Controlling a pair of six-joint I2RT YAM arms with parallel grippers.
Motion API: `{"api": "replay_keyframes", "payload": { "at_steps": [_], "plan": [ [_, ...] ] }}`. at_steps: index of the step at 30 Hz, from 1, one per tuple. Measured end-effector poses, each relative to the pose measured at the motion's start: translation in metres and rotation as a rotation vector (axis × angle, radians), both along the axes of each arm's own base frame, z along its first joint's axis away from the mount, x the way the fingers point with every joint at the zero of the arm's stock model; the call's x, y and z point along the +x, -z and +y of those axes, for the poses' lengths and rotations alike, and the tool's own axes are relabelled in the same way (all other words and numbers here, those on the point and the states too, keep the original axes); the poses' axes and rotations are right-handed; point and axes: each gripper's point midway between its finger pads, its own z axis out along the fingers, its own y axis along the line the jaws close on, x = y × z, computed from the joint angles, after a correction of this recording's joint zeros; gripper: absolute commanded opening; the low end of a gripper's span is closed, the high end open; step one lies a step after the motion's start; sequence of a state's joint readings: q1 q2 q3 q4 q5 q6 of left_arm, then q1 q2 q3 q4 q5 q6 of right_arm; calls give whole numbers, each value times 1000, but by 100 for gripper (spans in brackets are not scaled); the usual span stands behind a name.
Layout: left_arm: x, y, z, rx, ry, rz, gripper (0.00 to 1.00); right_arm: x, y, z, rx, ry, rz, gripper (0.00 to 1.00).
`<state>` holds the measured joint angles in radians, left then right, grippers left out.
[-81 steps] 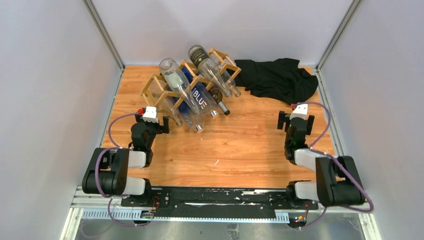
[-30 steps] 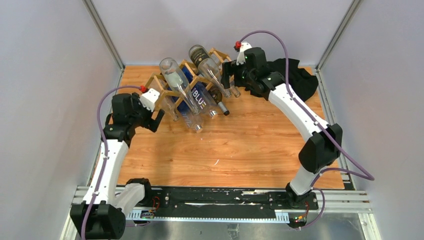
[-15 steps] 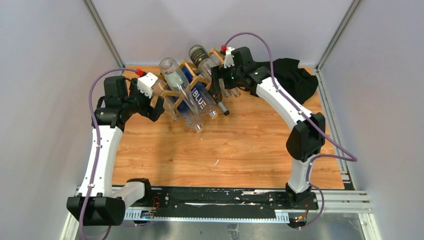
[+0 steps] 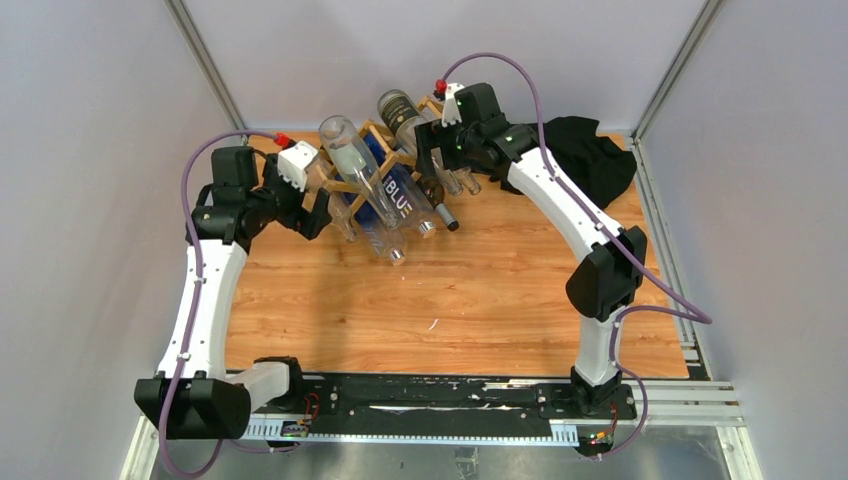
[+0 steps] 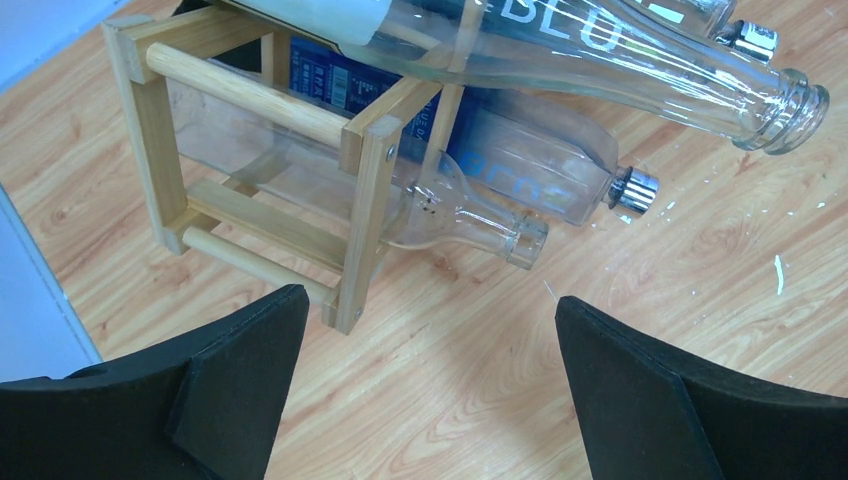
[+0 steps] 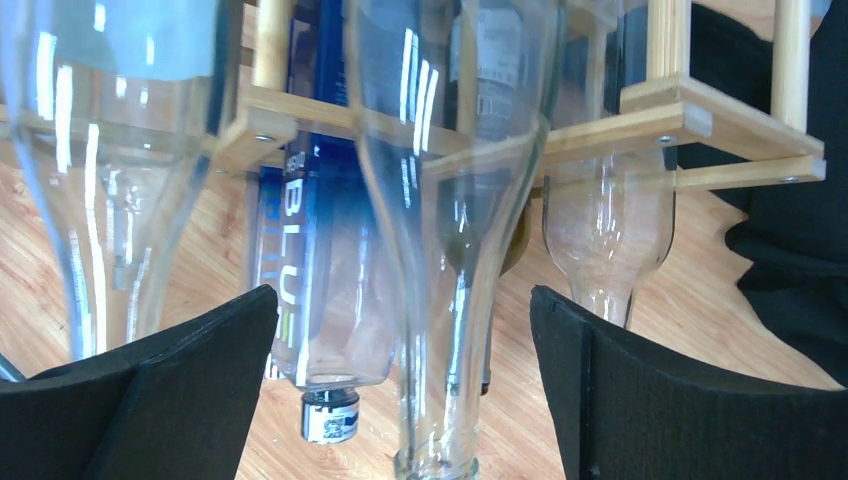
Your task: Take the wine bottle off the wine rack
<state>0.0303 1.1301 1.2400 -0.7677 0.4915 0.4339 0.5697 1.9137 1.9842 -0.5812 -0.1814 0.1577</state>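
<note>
Approach stage: wine rack (image 5: pixel 365 200), loaded with bottles, stands at the far side of the table (image 4: pixel 450 300); left claw (image 5: pixel 430 300) gapes empty near its end, right claw (image 6: pixel 402 300) gapes empty, lined up on a clear wine bottle (image 6: pixel 440 200), whose neck it likely must next clamp and draw out.

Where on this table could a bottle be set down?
Free: the broad bare table between the bottle necks and the base rail. Crowded: the back, with the wine rack, the black cloth at back right, and the left gripper and right gripper open at the rack.
</note>
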Motion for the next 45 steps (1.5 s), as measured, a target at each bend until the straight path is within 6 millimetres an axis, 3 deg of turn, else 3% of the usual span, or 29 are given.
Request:
{"api": "replay_keyframes", "payload": {
  "at_steps": [3, 6, 12, 17, 25, 33, 40, 45],
  "plan": [
    [2, 2, 0, -1, 1, 10, 100, -3, -16, 4, 4, -4, -26, 99],
    [2, -1, 0, -2, 2, 6, 100, -3, -18, 5, -7, -4, -29, 96],
    [3, -8, -4, -2, 13, -8, 100, -3, 16, 5, -70, -14, 41, 89],
    [3, -18, -16, 1, 50, -20, 100, -3, 40, 4, -112, -22, 91, 76],
    [3, -28, -34, 12, 104, -25, 100, -3, 43, 3, -116, -29, 101, 48],
    [1, -31, -51, 39, 158, -23, 100, 0, 44, 0, -73, -23, 135, 0],
    [10, -42, -66, 77, 210, -47, 100, 0, 37, 1, 22, -32, 190, 0],
    [22, -55, -76, 97, 240, -85, 100, -5, 18, -9, 149, -39, 219, 0]
  ]
}}
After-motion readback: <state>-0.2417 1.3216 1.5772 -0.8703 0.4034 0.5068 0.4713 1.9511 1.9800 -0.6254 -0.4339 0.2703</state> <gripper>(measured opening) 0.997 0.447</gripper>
